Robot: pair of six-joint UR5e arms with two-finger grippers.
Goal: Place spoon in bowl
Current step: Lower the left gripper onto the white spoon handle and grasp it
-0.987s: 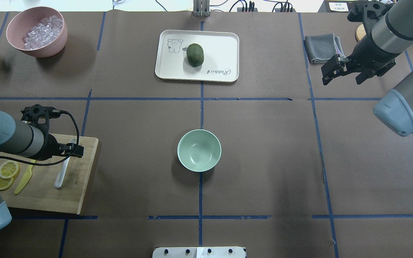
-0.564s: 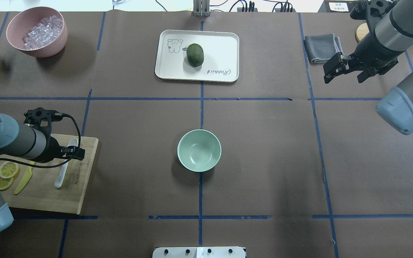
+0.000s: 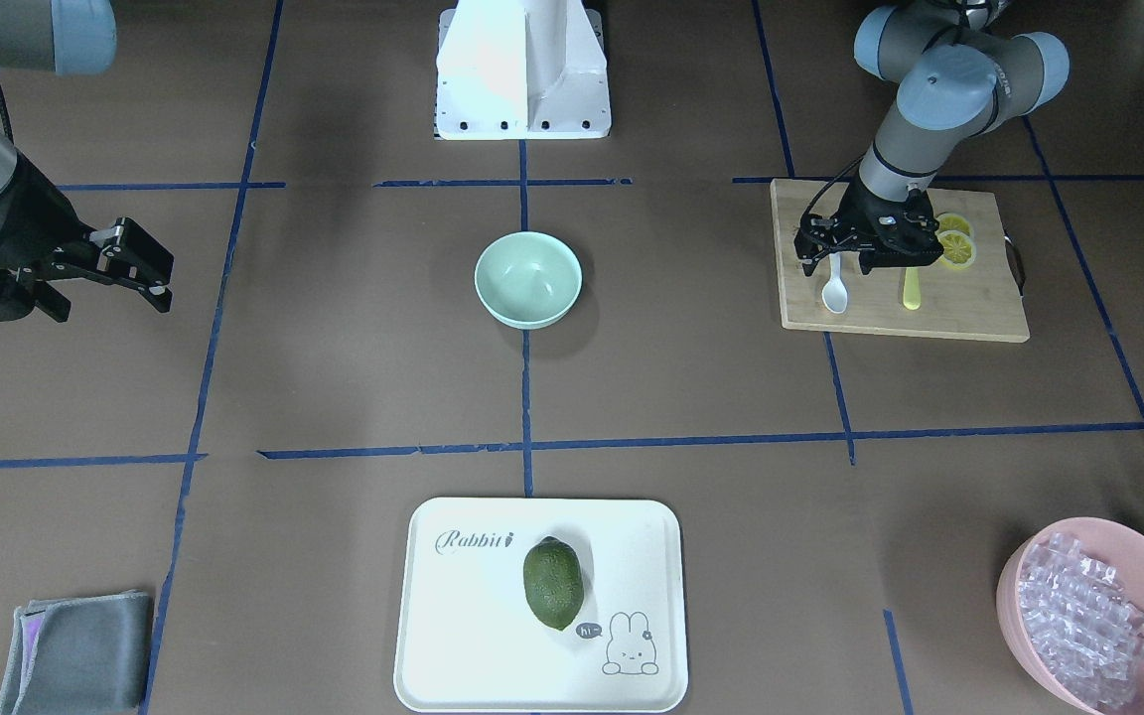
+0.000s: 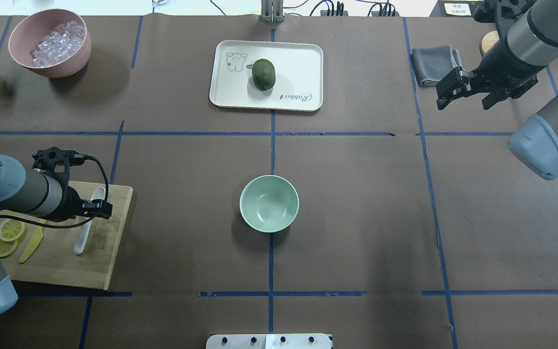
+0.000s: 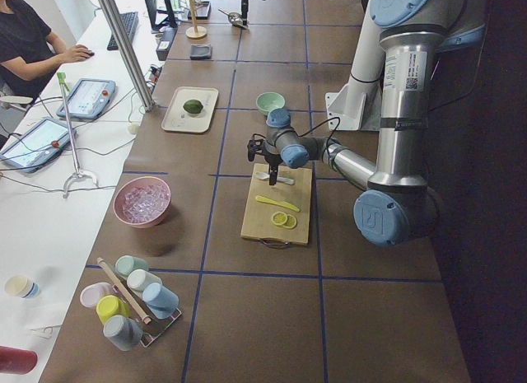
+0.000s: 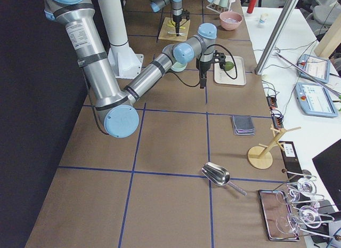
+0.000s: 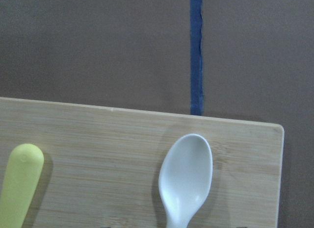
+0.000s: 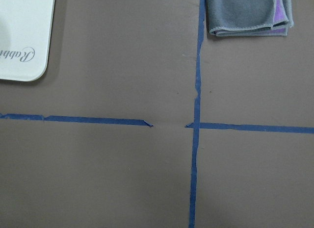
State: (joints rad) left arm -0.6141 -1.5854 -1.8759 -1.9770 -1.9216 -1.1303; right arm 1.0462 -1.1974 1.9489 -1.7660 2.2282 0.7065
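The spoon (image 4: 82, 240), small, white and plastic with a slim straight handle, is lying flat and hollow-side up on a wooden cutting board (image 4: 66, 271) at the left of the table (image 4: 356, 218). Its oval scoop is pointing toward the board's far right corner. The bowl (image 4: 269, 203), round, pale mint-green and deep-sided, is standing upright at the table's centre, well apart to the spoon's right.
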